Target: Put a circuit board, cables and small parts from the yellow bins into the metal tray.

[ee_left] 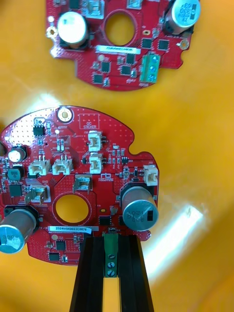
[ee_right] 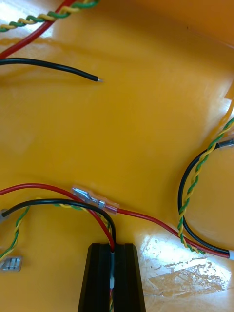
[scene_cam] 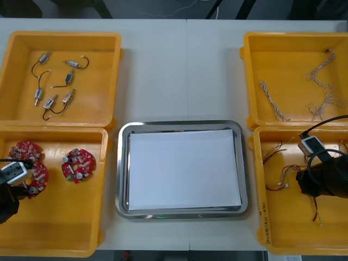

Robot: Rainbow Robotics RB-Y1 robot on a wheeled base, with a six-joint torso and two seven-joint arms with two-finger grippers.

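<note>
The left tool (ee_left: 111, 243) is pinching a board (ee_left: 83, 165) by its connector in the near left bin (scene_cam: 54, 234). The tray (scene_cam: 123, 168) is lying between. The right tool (ee_right: 113, 251) is gripping red and black cables (ee_right: 111, 233) in the near right bin (scene_cam: 283, 234).

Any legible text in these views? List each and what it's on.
"25DRVD40032C0074" (some characters uncertain): white label on the near circuit board, which the left gripper grips.
"330": capacitor on the far circuit board.
Other board print, and marks on the near right yellow bin rim: too small to read.
No text on the cable in the right gripper.
</note>
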